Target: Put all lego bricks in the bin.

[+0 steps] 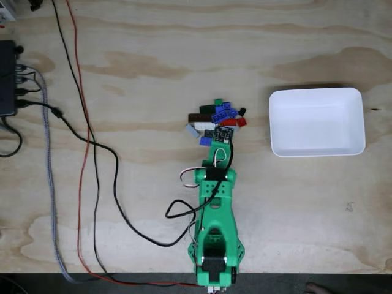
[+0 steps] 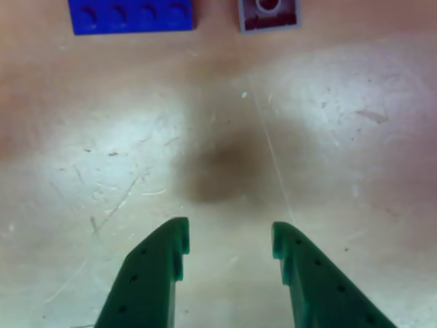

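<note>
the green claw [image 2: 229,249] hangs released, its two fingers spread over bare, scratched plywood [image 2: 328,137]. just ahead lie a blue studded brick [image 2: 131,15] and a grey-edged one [image 2: 269,15]. in the fixed view, the lego bricks [image 1: 215,119] cluster at the arm's tip; the smooth white bin [image 1: 316,147] sits apart, rightward.

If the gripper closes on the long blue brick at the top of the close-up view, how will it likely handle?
The blue brick looks like rigid moulded plastic, so it probably won't flex. Lying flat with straight sides, it seems unlikely to roll or tip. Its smooth faces may slip in the open gripper, and it looks small, so likely light, beside the bin.
</note>
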